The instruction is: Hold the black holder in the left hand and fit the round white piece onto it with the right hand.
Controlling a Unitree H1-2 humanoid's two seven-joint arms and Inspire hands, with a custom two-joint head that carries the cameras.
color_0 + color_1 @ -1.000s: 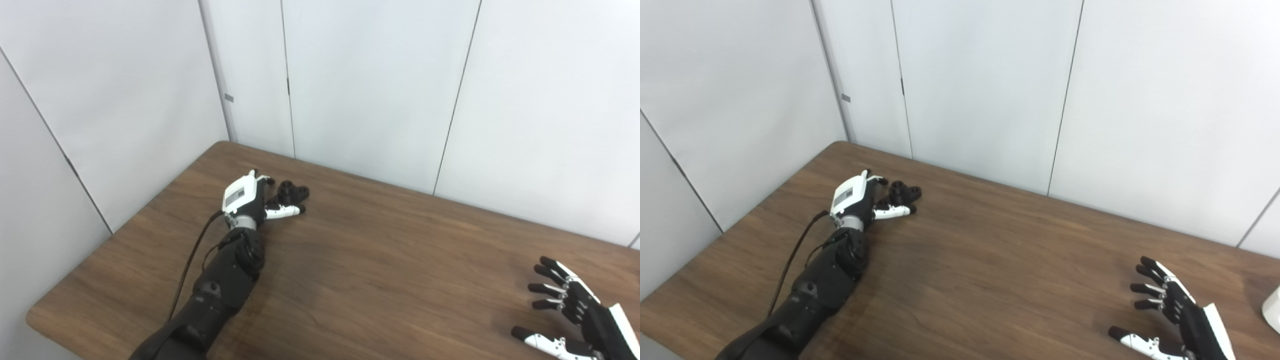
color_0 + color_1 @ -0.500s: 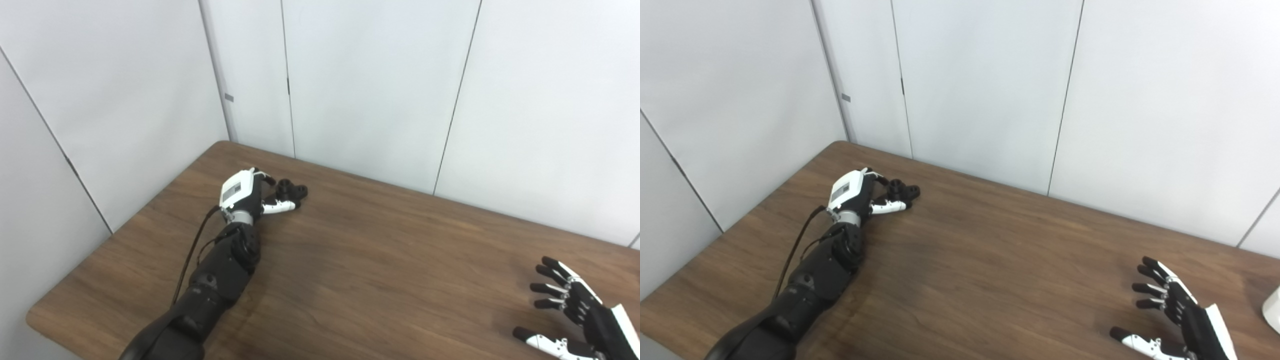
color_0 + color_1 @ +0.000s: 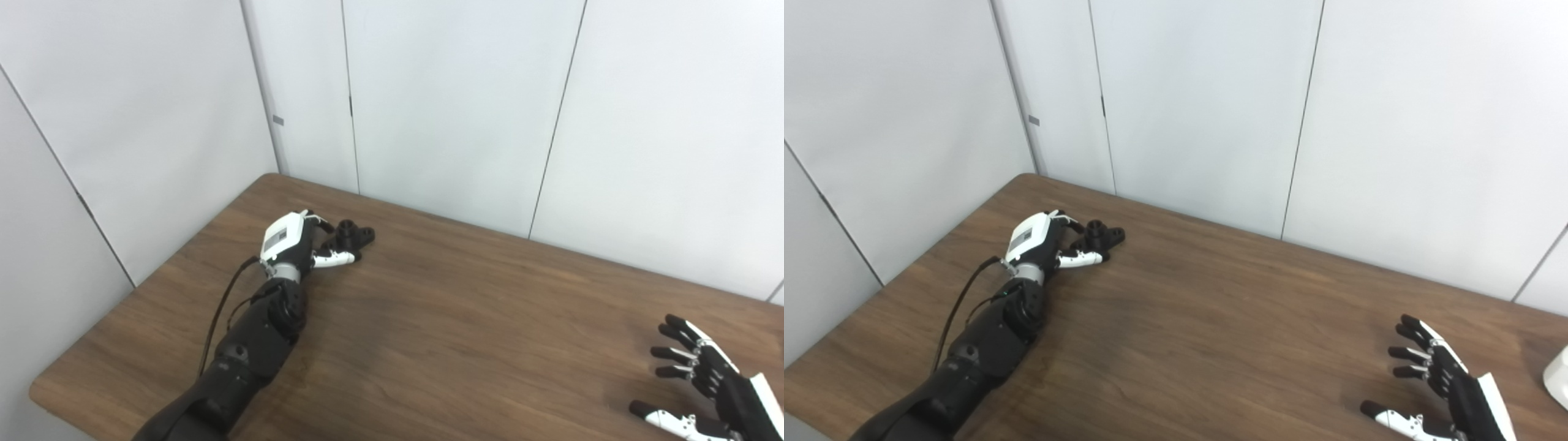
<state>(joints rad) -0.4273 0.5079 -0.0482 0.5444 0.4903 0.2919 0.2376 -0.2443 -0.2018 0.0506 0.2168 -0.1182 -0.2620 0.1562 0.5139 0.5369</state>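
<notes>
Still near the table's (image 3: 465,343) far left corner as before, the left hand (image 3: 293,240) cups the black holder (image 3: 354,234) loosely, grip uncertain; the right hand (image 3: 710,383) hovers spread, empty, near the right edge.

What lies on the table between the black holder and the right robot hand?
Nothing: between the black holder and the open right robot hand there is only bare wooden table. Both eye views show this.
</notes>
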